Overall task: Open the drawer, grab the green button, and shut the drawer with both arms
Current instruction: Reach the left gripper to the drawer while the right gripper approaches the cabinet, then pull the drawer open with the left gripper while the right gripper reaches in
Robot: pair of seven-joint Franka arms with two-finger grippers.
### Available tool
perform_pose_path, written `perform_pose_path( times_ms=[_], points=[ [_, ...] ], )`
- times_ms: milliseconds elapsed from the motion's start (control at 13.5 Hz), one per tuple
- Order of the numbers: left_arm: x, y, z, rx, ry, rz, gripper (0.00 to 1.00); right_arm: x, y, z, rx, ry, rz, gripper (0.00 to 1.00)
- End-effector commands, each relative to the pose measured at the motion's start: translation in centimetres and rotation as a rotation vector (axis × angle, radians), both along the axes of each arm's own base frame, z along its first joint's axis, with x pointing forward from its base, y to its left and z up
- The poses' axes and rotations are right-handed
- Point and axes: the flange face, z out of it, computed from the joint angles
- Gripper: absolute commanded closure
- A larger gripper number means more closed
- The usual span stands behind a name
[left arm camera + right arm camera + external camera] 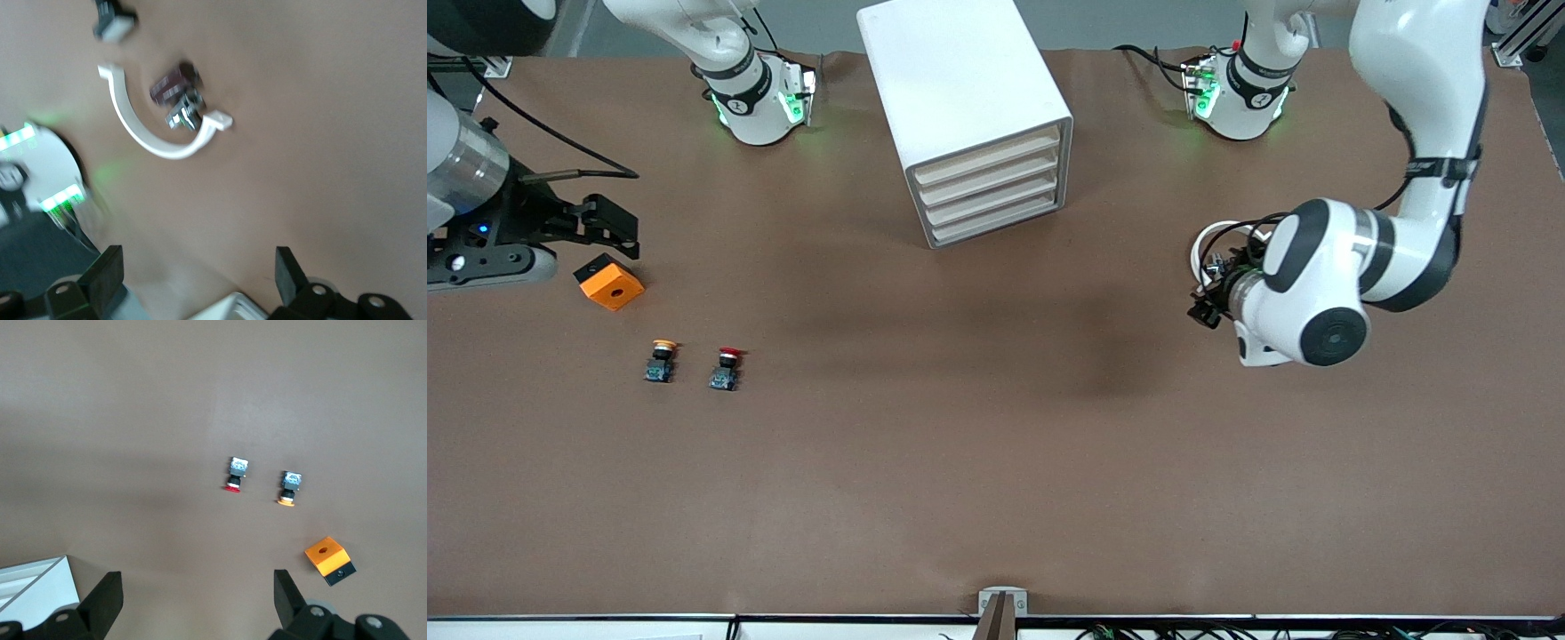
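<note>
The white cabinet [969, 116] stands at the middle of the table, close to the arms' bases, with its four beige-fronted drawers [990, 185] all shut. The green button is hidden. My left gripper [1202, 304] is in the air toward the left arm's end of the table, mostly covered by its own wrist. In the left wrist view it [197, 277] is open and empty, with a cabinet corner [227, 310] at the edge. My right gripper [618, 229] hovers at the right arm's end, beside an orange block [609, 283]. In the right wrist view it [195, 597] is open and empty.
A yellow-orange-capped button [661, 360] and a red-capped button [727, 367] stand side by side, nearer the front camera than the orange block. They also show in the right wrist view, red, yellow-orange [289, 487], block [328, 559]. The left wrist view shows a blurred white curved piece [160, 137].
</note>
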Motion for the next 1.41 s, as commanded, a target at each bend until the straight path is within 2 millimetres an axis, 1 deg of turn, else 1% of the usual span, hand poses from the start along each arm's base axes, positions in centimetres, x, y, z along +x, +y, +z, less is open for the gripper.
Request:
perform_pose_path(
  times_ms=[0,74,148,222,296,370,444,593,667,741,889,963,1037,1111,1185,1259,1333],
  points=[
    [-0.2,-2.4,-1.7,0.076,0.041,0.160,0.00,-0.1,2.0,0.1,0.002,-0.027,0.024,0.00],
    [-0.5,-3.3,-2.3,0.107,0.063,0.222,0.00,0.2,2.9,-0.1,0.006,-0.040,0.037,0.00],
    [-0.7,-3.7,-3.0,0.130,0.084,0.267,0.00,0.2,3.5,-0.2,0.011,-0.044,0.045,0.00],
    [-1.2,-4.7,-4.5,0.142,0.118,0.283,0.00,0.0,4.4,-0.2,0.015,-0.043,0.060,0.00],
    [-2.2,-6.5,-5.4,0.156,0.140,0.273,0.00,-0.2,5.1,-0.2,0.015,-0.043,0.071,0.00],
    [-3.0,-7.9,-6.5,0.170,0.167,0.285,0.00,-0.4,6.0,-0.3,0.016,-0.042,0.082,0.00],
    [-3.9,-9.4,-7.7,0.187,0.219,0.330,0.00,-0.6,7.0,-0.2,0.015,-0.044,0.067,0.00],
    [-4.5,-10.2,-9.9,0.203,0.312,0.429,0.00,-0.9,7.9,-0.3,0.018,-0.042,-0.026,0.00],
    [-5.3,-11.3,-11.0,0.206,0.351,0.444,0.00,-1.2,9.3,-0.6,0.014,-0.039,-0.048,0.00],
    [-6.2,-13.0,-11.8,0.214,0.379,0.451,0.00,-1.4,10.4,-0.8,0.010,-0.040,-0.077,0.00],
    [-8.0,-15.7,-13.0,0.272,0.417,0.485,0.00,-1.4,11.6,-1.7,0.006,-0.027,-0.145,0.00],
    [-8.3,-17.2,-13.4,0.296,0.427,0.506,0.00,-1.5,12.7,-2.0,0.004,-0.030,-0.180,0.00],
    [-8.3,-18.1,-13.9,0.310,0.433,0.521,0.00,-1.2,13.9,-2.5,0.008,-0.049,-0.217,0.00],
    [-8.5,-18.9,-14.7,0.315,0.461,0.541,0.11,-1.5,15.6,-2.7,0.020,-0.067,-0.257,0.00],
    [-8.8,-19.4,-15.2,0.309,0.497,0.566,0.19,-1.4,16.6,-3.3,0.024,-0.066,-0.310,0.00],
    [-8.9,-19.7,-15.5,0.297,0.528,0.586,0.25,-1.7,18.3,-4.3,0.009,-0.062,-0.354,0.00],
    [-9.1,-20.2,-15.5,0.281,0.554,0.599,0.29,-2.2,19.5,-4.6,0.003,-0.064,-0.417,0.00]
  ],
)
